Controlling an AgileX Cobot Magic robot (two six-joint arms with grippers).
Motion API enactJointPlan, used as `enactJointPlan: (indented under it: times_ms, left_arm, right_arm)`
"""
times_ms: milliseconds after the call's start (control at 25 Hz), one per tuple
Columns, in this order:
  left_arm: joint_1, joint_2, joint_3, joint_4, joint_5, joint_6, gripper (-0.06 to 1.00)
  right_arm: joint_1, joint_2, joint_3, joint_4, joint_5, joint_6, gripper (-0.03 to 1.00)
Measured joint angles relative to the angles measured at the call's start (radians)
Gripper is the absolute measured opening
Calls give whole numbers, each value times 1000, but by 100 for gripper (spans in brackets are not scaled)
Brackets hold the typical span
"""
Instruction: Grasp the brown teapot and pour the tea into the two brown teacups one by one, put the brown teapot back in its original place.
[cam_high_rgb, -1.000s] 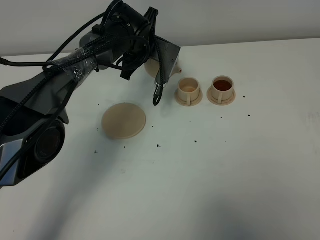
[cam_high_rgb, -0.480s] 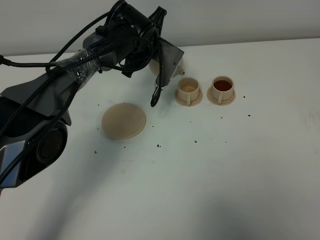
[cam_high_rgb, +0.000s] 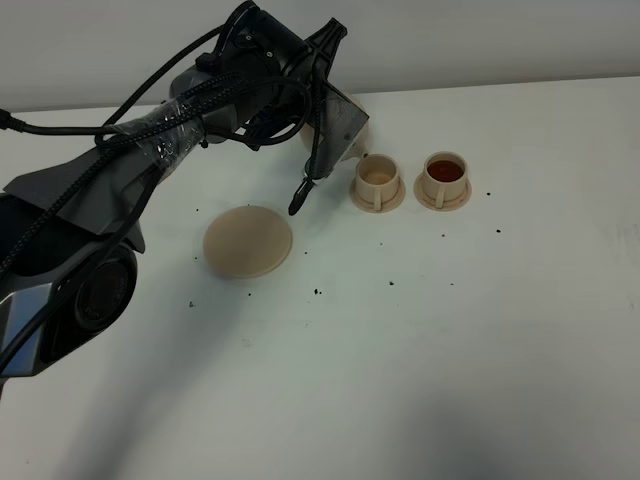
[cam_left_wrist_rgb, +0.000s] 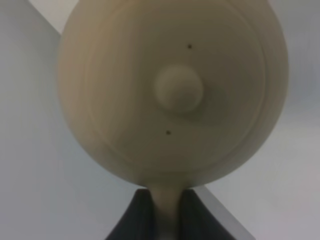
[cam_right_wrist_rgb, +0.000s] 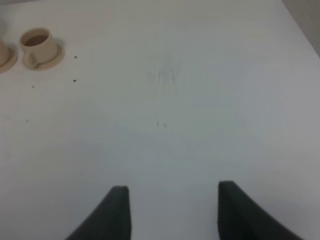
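Beige ceramic dome-shaped teapot (cam_high_rgb: 357, 148) is mostly hidden behind the left arm, spout just beside the nearer small beige cylindrical cup (cam_high_rgb: 378, 180).
Left wrist: round lid knob faces the camera, left gripper (cam_left_wrist_rgb: 167, 215) clamped on teapot handle.
Right wrist: right gripper (cam_right_wrist_rgb: 172, 212) spread wide, holding nothing.

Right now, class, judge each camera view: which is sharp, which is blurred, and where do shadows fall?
Exterior high: sharp, with a soft shadow across the near table. Left wrist: the brown teapot fills the frame, close and blurred. Right wrist: mildly soft, the right end effector a dark blur.
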Motion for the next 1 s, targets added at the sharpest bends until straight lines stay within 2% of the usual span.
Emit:
enactJointPlan:
  times_ms: [440,1000]
  left_arm:
    - [-1,0,0,3,-31,32,16]
    - [-26,0,23,83,-65,54,16]
  right_arm:
    - [0,0,0,0,0,0,43]
    - [0,0,0,0,0,0,43]
